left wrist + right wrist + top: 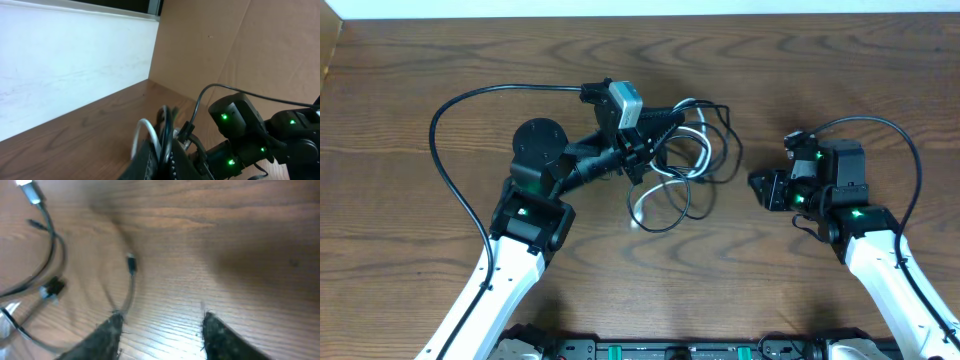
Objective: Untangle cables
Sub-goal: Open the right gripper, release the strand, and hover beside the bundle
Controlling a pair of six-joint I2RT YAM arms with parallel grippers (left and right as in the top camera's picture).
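The cables [688, 160] (one black, one white) are hanging in tangled loops above the table [420, 60], bunching around the left gripper [675, 117], which is pinching strands of them, jaws pressed together. Right of the left gripper, clear of the tangle, the right gripper [162, 330] is hovering with fingers spread, gripping nothing.

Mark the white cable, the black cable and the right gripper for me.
white cable [707, 140], overhead view, on its loop nearest the right arm.
black cable [665, 229], overhead view, bottom of its lowest loop.
right gripper [161, 325], right wrist view, midway between its fingertips.
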